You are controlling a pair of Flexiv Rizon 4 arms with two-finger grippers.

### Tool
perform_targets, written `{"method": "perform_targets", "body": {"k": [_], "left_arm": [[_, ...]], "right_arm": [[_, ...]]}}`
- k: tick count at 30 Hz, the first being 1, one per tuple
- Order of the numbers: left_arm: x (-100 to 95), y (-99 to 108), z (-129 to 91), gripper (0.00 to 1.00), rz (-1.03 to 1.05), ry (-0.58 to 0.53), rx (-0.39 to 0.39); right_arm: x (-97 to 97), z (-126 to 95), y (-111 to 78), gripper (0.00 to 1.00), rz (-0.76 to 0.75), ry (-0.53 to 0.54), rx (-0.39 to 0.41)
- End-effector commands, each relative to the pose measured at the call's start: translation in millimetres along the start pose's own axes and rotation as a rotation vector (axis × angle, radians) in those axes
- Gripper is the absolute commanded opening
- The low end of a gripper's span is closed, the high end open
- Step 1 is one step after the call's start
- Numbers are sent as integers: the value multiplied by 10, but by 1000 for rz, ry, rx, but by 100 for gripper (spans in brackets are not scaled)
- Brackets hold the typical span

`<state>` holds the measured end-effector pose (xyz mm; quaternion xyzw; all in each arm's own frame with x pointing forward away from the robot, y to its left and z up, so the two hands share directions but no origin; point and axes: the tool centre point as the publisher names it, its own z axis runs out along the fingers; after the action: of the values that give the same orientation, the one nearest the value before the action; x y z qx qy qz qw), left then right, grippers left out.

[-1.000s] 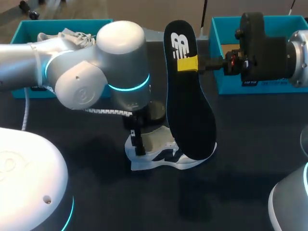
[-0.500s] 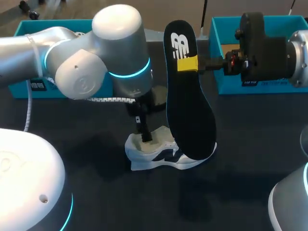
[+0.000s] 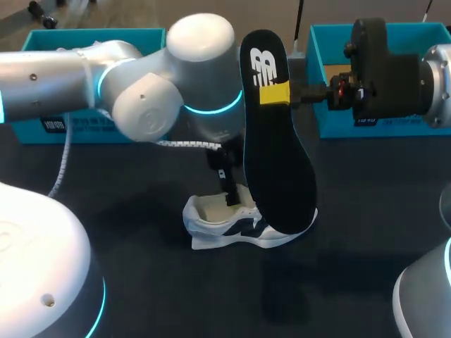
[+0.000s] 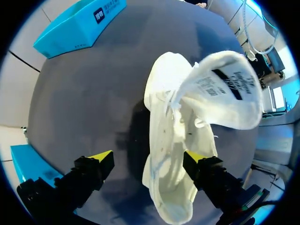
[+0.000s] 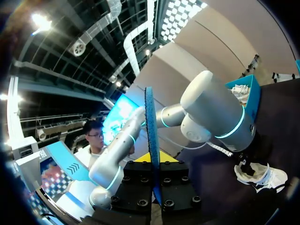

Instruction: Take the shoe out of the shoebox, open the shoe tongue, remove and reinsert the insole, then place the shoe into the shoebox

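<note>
A white shoe (image 3: 218,229) lies on its sole on the dark surface (image 3: 141,282), out of both teal shoeboxes. Its long axis runs side to side in the head view, with the open heel toward the left arm's side. The black insole (image 3: 275,162) stands almost upright above the shoe's toe half, its lower end down by the toe.

The right hand (image 3: 276,93) is clamped on the insole near the upper end, so the shoe's opening lies below that hand, toward the left arm's side. The left hand (image 4: 146,159) is spread open over the shoe, one finger against the shoe's side. The tongue (image 4: 225,89) is folded forward.

Over the last second the left hand has slid from the heel toward the tongue. The insole, right hand and shoe have not moved.
</note>
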<state>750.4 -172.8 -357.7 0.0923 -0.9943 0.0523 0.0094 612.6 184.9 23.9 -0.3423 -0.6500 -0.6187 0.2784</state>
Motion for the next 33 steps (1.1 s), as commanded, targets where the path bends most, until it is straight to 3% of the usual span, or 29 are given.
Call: {"method": "perform_targets", "body": {"k": [1,3,7,10,11,12,16,19,20,21,29,33], "left_arm": [[-35,-127,202,86,13,25,-14],[-19,-134,259,78,21,29,-21],[31,-150,361,77,42,49,-32],[67,-154,420,67,42,66,-32],[78,-151,439,63,42,74,-33],[85,-149,453,51,37,77,-34],[113,-146,482,36,35,96,-31],[129,-149,486,7,37,111,-30],[129,-149,486,7,37,111,-30],[145,-149,481,0,42,129,-27],[129,-155,330,0,148,248,-25],[57,-190,210,0,251,342,-84]], "right_arm": [[-1,23,6,0,2,-3,1],[-1,23,6,0,2,-3,1],[-1,23,6,0,2,-3,1],[-1,23,6,0,2,-3,1],[-1,23,6,0,2,-3,1],[-1,23,6,0,2,-3,1],[-1,23,6,0,2,-3,1],[-1,23,6,0,2,-3,1],[-1,23,6,0,2,-3,1],[-1,23,6,0,2,-3,1],[-1,23,6,0,2,-3,1],[-1,23,6,0,2,-3,1]]}}
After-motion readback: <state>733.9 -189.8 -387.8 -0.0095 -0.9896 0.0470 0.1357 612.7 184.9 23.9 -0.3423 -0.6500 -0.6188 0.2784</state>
